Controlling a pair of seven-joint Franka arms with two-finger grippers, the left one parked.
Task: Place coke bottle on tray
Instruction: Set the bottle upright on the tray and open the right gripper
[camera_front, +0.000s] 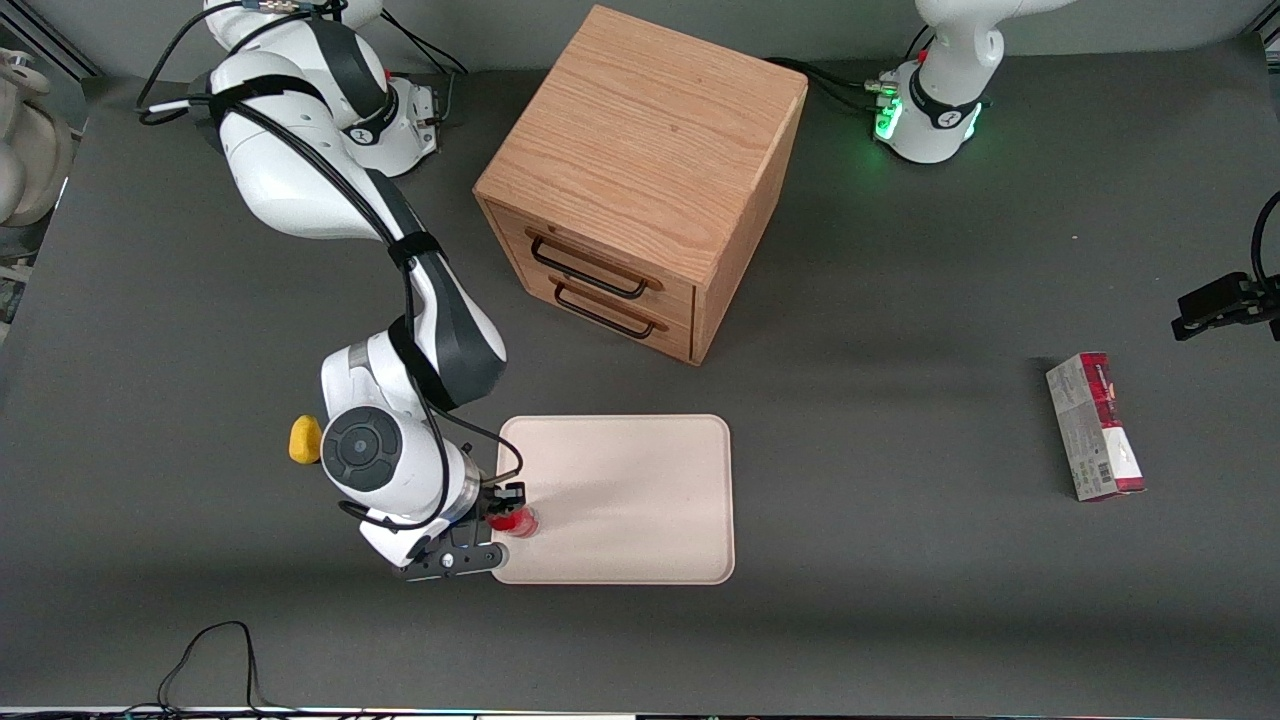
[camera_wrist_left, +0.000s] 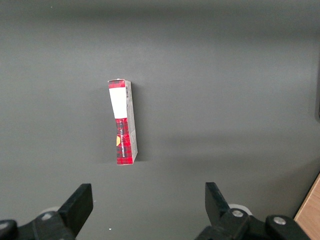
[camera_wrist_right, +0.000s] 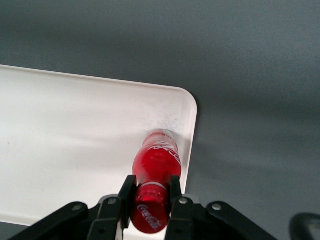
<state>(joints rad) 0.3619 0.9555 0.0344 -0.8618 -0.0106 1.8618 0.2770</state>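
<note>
You have the gripper (camera_front: 507, 512) down over the edge of the tray (camera_front: 640, 500) that lies toward the working arm's end of the table, near the tray corner closest to the front camera. In the right wrist view the gripper (camera_wrist_right: 150, 192) has its two black fingers (camera_wrist_right: 127, 192) pressed against either side of the coke bottle (camera_wrist_right: 154, 172), clamped just under the red cap, with the white script on the label readable. The bottle stands upright with its base on the pale tray surface (camera_wrist_right: 75, 145), close to the rounded corner and just inside the low rim. From the front, you see only a little of the coke bottle (camera_front: 518, 521) beside the wrist, over the cream-pink tray. A yellow lump (camera_front: 304, 439) sits on the dark table (camera_front: 900, 600) beside the arm's wrist housing, off the tray. The wooden drawer cabinet (camera_front: 640, 180) stands farther from the front camera than the tray, both drawers closed. A red-and-grey carton (camera_front: 1094, 426) lies toward the parked arm's end of the table, and the left wrist view shows that carton (camera_wrist_left: 122, 122) on bare table.
</note>
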